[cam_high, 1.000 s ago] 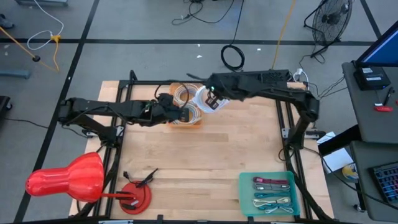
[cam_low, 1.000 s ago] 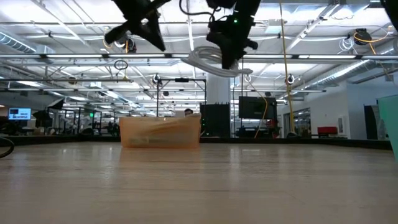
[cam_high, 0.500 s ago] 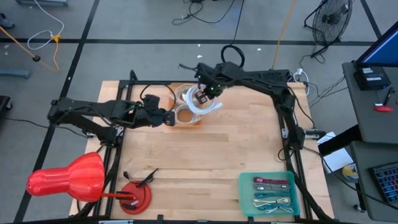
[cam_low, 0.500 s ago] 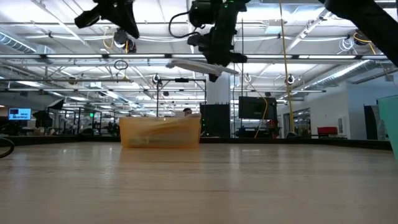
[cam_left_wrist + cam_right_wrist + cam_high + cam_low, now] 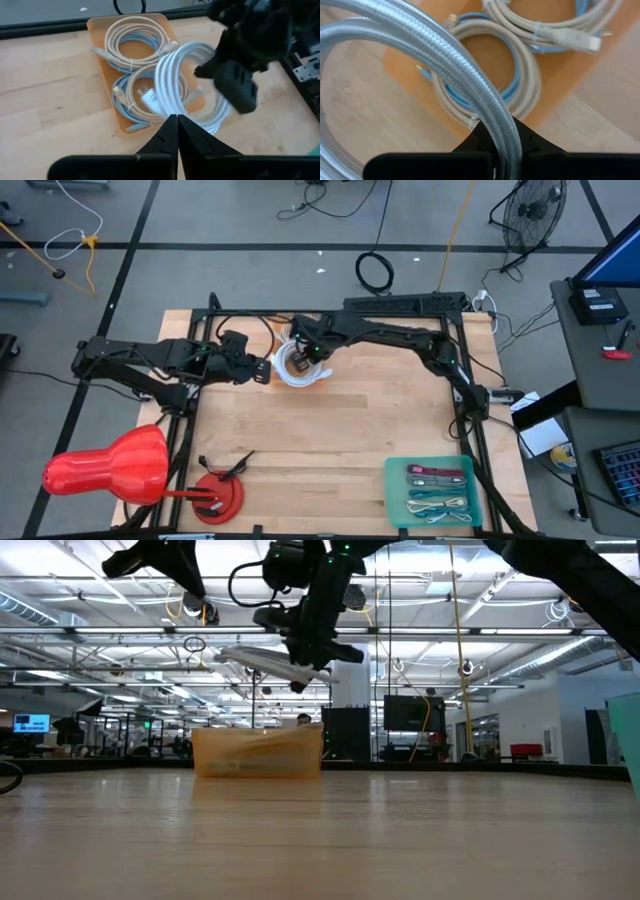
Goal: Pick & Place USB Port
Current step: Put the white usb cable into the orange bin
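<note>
A white braided cable coil (image 5: 293, 368) (image 5: 176, 85) hangs in the air over the orange tray (image 5: 318, 378) (image 5: 258, 752) at the table's far middle. The tray holds two grey-and-blue cable coils (image 5: 134, 44). My right gripper (image 5: 308, 350) (image 5: 298, 632) is shut on the white coil above the tray. My left gripper (image 5: 258, 368) (image 5: 176, 122) is shut and empty, just left of the tray and raised off the table. My right gripper pinches several strands of the white coil's loop (image 5: 496, 127) between its two fingers, coming from above. The fingers lie across the strands. The coil (image 5: 268, 660) is lifted clear and tilts up and out to the side from the fingers, above the tray.
A green tray (image 5: 395, 498) with several cables sits at the table's near right corner. A red round base (image 5: 215, 495) and a red bulb-shaped object (image 5: 110, 465) are at the near left. Bare wood stretches across the middle of the table (image 5: 330, 430).
My right gripper has carried the white coil toward the table's left and a little nearer and lower, from right of the tray to over it; the coil has tipped as it went. My left gripper has drawn back toward the table's left, away from the tray.
</note>
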